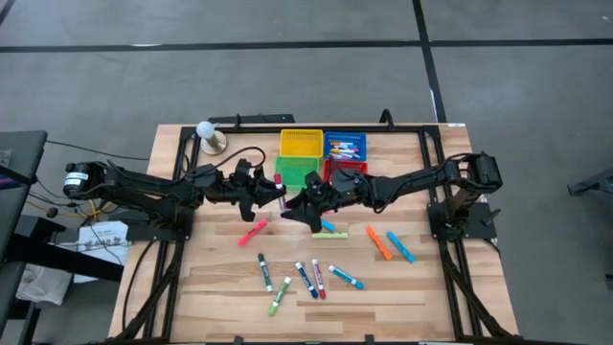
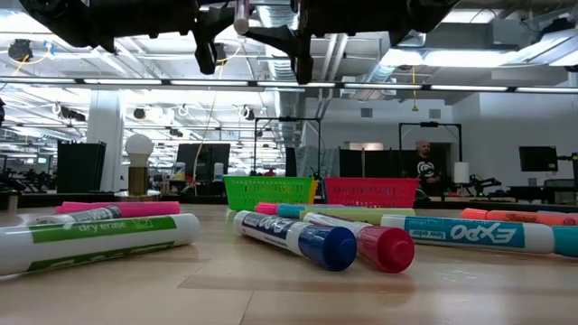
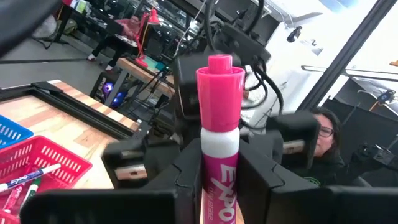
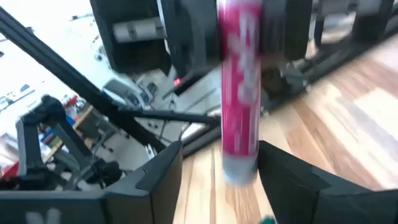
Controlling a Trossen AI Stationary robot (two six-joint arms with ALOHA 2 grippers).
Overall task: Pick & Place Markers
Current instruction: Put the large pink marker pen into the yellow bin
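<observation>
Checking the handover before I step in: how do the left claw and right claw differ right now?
The left claw is shut on the pink marker, fingers pressed to its barrel; the right claw stands open, its fingers clear of that marker on both sides. The left claw carries it; the right claw holds nothing. Both hang above the table near the baskets, facing each other.

— Where do we have room?

— The left part of the table (image 1: 182, 287) is bare wood, and so is the right edge past the blue marker (image 1: 400, 246).

— What blocks us?

— Loose markers (image 1: 308, 278) across the near middle, four baskets (image 1: 301, 144) at the far edge, and a lamp (image 1: 208, 134) at the far left.
</observation>
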